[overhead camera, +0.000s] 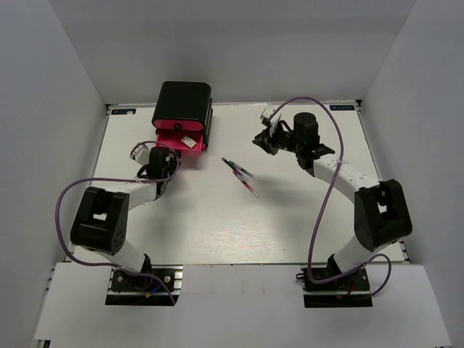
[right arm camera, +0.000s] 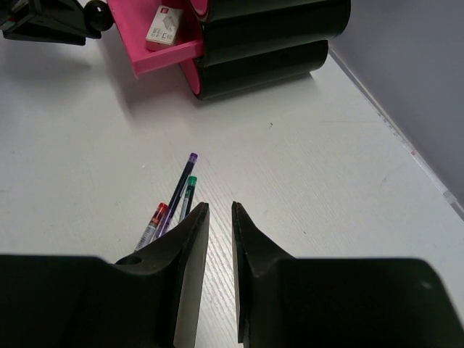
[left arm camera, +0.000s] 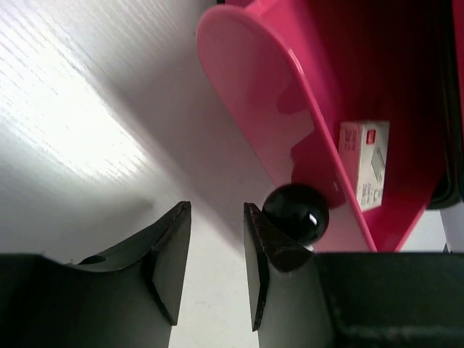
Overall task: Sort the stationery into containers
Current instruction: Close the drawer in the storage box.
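The black cabinet (overhead camera: 183, 101) stands at the back left with one pink drawer (overhead camera: 174, 138) pulled out; a small white block (overhead camera: 188, 140) lies inside it. My left gripper (left arm camera: 217, 210) is open at the drawer's front, nothing between its fingers, with the round black knob (left arm camera: 296, 212) just outside the right finger. In the left wrist view the white block (left arm camera: 366, 163) rests in the pink drawer (left arm camera: 275, 123). Thin pens (overhead camera: 241, 176) lie mid-table. My right gripper (right arm camera: 220, 208) hovers open and empty above the table, the pens (right arm camera: 174, 196) just left of its fingers.
In the right wrist view the cabinet (right arm camera: 268, 36) lies ahead near the wall, the open drawer (right arm camera: 156, 47) to its left, the left gripper (right arm camera: 51, 18) at its front. The raised table edge (right arm camera: 406, 145) runs along the right.
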You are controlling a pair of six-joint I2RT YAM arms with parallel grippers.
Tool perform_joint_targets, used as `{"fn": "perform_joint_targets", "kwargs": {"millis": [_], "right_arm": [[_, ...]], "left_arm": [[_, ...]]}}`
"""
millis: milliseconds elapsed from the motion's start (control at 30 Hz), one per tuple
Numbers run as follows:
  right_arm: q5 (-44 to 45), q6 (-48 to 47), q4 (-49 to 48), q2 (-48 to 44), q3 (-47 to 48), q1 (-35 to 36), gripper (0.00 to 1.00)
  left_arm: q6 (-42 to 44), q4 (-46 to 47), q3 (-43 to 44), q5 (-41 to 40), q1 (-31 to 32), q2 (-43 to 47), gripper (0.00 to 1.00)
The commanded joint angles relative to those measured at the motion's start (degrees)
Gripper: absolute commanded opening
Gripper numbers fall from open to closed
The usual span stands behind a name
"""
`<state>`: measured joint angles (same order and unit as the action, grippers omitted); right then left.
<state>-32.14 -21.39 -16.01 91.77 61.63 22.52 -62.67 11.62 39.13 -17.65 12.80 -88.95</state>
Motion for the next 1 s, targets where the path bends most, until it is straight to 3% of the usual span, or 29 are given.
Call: {"fn": "perform_joint_targets", "kwargs": {"millis": [0,967], "right_arm": [[-1.1,0.1,0.2,-2.8,-0.7,-0.8,0.25],[-1.4,-1.6,2.7,-4.8,-3.5,-3.5,0.26]], "left_arm": [[-1.0,-0.3,3.4,-1.6,-0.4,-1.2,0.45],[-1.0,0.9,18.6,2.3,-0.9,-13.7,0.45]]}}
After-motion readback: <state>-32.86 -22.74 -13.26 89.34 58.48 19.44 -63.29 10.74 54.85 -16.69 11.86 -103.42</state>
